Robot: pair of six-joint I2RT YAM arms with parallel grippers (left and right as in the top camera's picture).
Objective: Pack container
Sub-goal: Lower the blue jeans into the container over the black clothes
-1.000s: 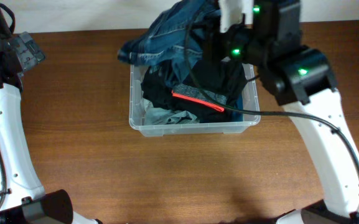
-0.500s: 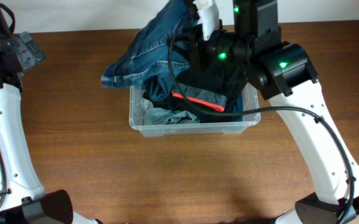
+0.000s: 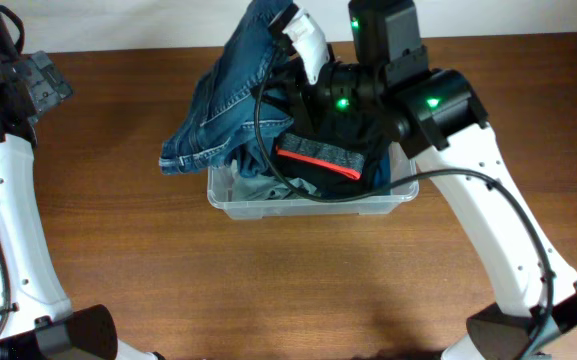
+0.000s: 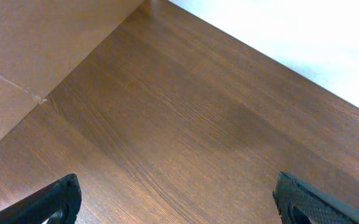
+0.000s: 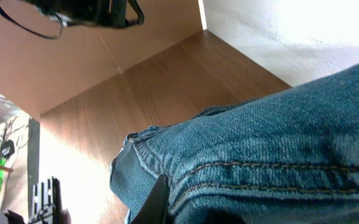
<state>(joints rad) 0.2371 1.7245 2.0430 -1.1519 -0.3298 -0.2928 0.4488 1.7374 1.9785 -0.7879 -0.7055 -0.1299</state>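
Observation:
The container (image 3: 313,207) is a clear plastic tub at the table's middle back. It holds dark clothes with a red-striped band (image 3: 317,160) on top and a pale grey-blue cloth (image 3: 258,186) at the front left. Blue jeans (image 3: 223,105) hang from my right gripper (image 3: 290,30), which is shut on them above the tub's back left corner. The jeans hang past the tub's left rim above the table. In the right wrist view denim (image 5: 272,143) fills the lower right beside one dark finger (image 5: 158,200). My left gripper (image 4: 179,208) is open over bare wood at the far left (image 3: 40,85).
The wooden table (image 3: 268,290) stretches in front of the tub. A black cable (image 3: 268,150) loops from the right arm across the tub. A brown board wall (image 4: 36,50) stands along the table's left edge.
My right arm has swung left and toward the table's front, carrying the jeans; their hanging end has shifted left and lower, past the tub's left rim. The left arm has not moved.

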